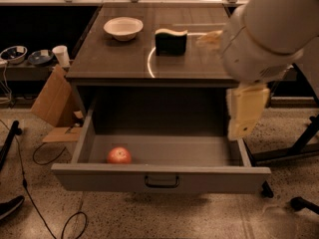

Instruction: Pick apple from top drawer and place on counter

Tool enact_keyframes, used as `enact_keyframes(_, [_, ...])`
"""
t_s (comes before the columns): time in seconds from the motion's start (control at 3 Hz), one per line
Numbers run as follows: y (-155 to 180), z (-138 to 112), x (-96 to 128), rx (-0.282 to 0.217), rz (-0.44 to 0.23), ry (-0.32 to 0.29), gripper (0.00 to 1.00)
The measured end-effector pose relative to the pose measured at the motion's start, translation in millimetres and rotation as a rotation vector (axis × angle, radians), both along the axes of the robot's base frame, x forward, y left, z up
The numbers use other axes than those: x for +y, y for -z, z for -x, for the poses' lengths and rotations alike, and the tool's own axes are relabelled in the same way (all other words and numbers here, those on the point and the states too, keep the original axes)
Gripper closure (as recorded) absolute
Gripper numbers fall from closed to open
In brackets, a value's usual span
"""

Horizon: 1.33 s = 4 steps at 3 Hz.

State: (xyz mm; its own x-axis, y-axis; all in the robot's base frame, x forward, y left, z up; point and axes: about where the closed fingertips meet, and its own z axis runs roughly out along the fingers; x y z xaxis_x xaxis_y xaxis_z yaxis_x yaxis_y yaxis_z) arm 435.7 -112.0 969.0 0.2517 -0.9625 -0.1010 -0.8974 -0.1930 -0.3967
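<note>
The top drawer of the grey cabinet is pulled wide open, with its dark handle at the centre of the front. The apple, red-orange, lies inside at the front left, just behind the drawer front. The counter is the dark top above it, crossed by a curved light streak. My gripper hangs from the big white arm over the drawer's right side wall, far to the right of the apple and above it. It holds nothing that I can see.
A white bowl and a black-and-yellow sponge sit on the counter's far half. Cardboard leans against the cabinet's left side. A low shelf at left holds a cup. Cables lie on the floor; a dark stand leg is at right.
</note>
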Motion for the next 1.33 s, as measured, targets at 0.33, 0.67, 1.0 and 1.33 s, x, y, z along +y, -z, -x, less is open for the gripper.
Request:
enact_keyframes(0.33, [25,-5,44,-0.021,0.082,-0.213,0.00])
enact_keyframes(0.67, [52,-21,77,-0.001,0.179,-0.370,0.00])
enact_keyframes(1.0, [87,-50,101,0.087,0.290,-0.572,0.00])
enact_keyframes(1.33, [118,-63,111,0.214,0.351,-0.711,0.00])
